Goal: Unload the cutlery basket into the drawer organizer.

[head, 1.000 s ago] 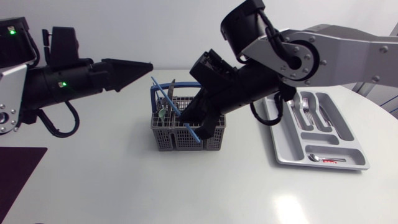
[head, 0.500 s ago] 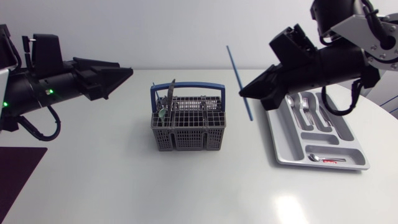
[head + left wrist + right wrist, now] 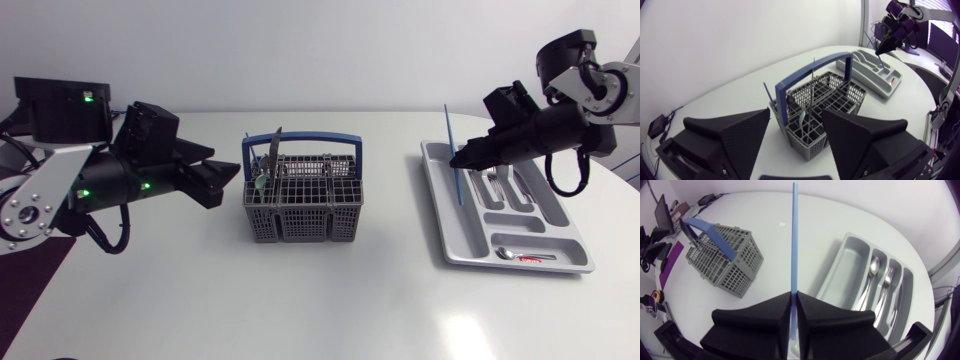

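The right hand is clamped on a thin blue stick. The stick stands nearly upright over the grey organizer, at its side nearest the basket. Cutlery lies in the organizer's middle slots. The basket sits mid-surface, with a knife upright in one corner. The left hand hovers just beside the basket, fingers spread wide and holding nothing.

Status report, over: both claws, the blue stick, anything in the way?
Right claw shut on blue stick, near upright above drawer organizer. Left claw open, facing cutlery basket, utensils inside. Nothing between stick and organizer.
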